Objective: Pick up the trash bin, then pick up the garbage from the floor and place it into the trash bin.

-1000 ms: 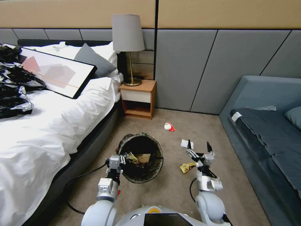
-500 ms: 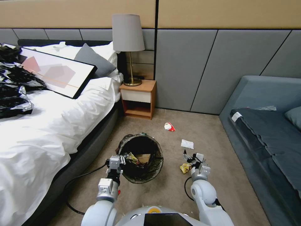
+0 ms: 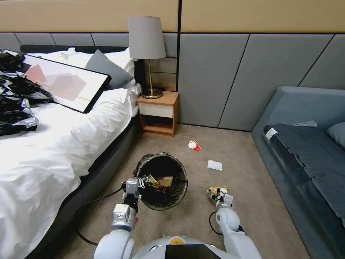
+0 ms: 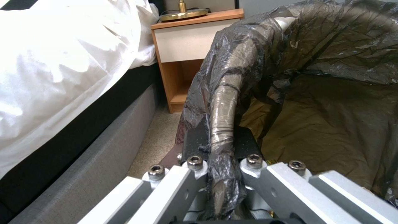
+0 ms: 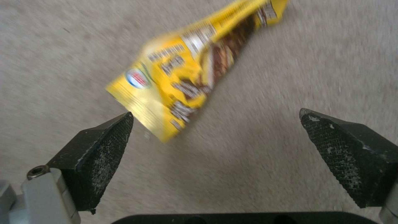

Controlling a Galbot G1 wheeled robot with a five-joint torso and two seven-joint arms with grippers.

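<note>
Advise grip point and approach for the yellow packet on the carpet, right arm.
The yellow snack packet lies flat on the carpet. Probably come straight down and pinch across its narrow width near the closer end. The right gripper hangs open above it, one finger beside its corner. The left gripper holds the trash bin.

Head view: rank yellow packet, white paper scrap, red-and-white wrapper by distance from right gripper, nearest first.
1. Yellow packet, on the carpet right at the open right gripper.
2. White paper scrap, farther ahead on the carpet.
3. Red-and-white wrapper, farthest, toward the nightstand.
</note>
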